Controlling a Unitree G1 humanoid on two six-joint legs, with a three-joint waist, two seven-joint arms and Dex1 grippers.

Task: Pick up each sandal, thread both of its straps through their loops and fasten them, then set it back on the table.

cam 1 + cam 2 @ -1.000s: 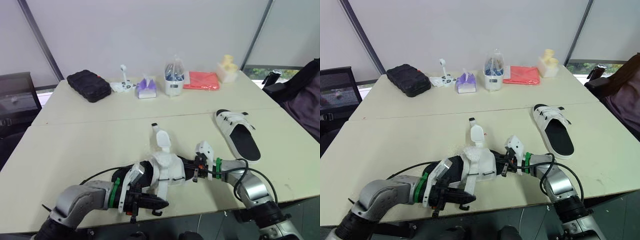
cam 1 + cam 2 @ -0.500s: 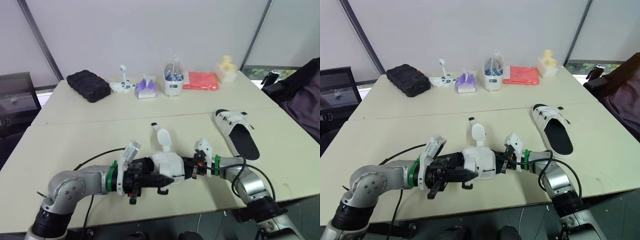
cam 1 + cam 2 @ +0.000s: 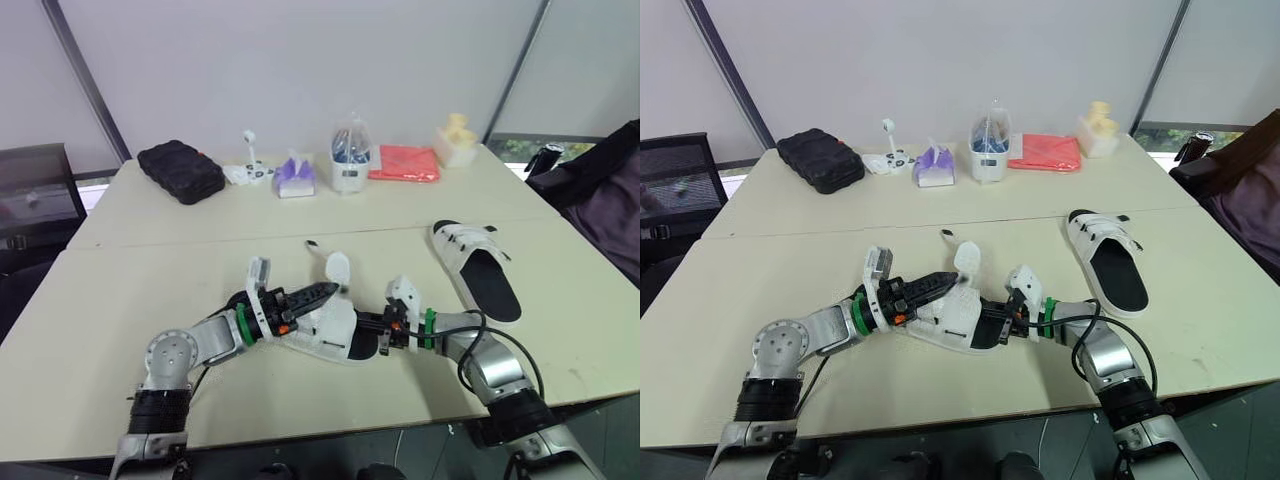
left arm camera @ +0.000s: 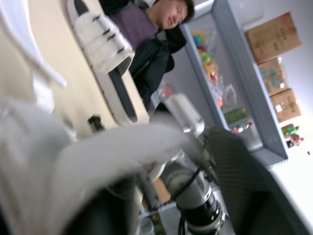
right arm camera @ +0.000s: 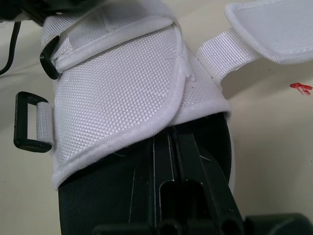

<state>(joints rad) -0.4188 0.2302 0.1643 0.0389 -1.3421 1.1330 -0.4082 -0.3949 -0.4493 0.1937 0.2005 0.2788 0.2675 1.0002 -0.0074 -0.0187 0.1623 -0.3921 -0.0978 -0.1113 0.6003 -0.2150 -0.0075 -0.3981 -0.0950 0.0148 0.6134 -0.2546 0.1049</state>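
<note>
Black fingers of the right gripper (image 3: 370, 338) are clamped on the toe end of the sandal (image 3: 335, 318). They reach along its dark footbed, under the white woven upper. The left gripper (image 3: 322, 291) points in from 9 o'clock. Its fingers (image 3: 300, 296) are partly open and still opening above the top of the upper. Their tips are just beside the base of the raised strap (image 3: 337, 268), and I cannot tell whether they pinch any webbing.

That strap stands loose toward 12 o'clock, unthreaded. In the right wrist view a black loop (image 5: 28, 122) hangs free at the side of the upper, with the table showing through it.

The sandal sits on the pale table (image 3: 150, 290), in the middle of its near half.

At 2 o'clock from it, well apart, the second sandal (image 3: 478, 268) lies sole down with white straps across its far end.

Along the far edge, around 12 o'clock, stand:
- a white tub (image 3: 350, 170)
- a purple tissue pack (image 3: 295, 180), just beside the tub
- a red cloth (image 3: 403, 163)
- a yellow object (image 3: 455, 140)

A black case (image 3: 180, 172) lies at 11 o'clock.
</note>
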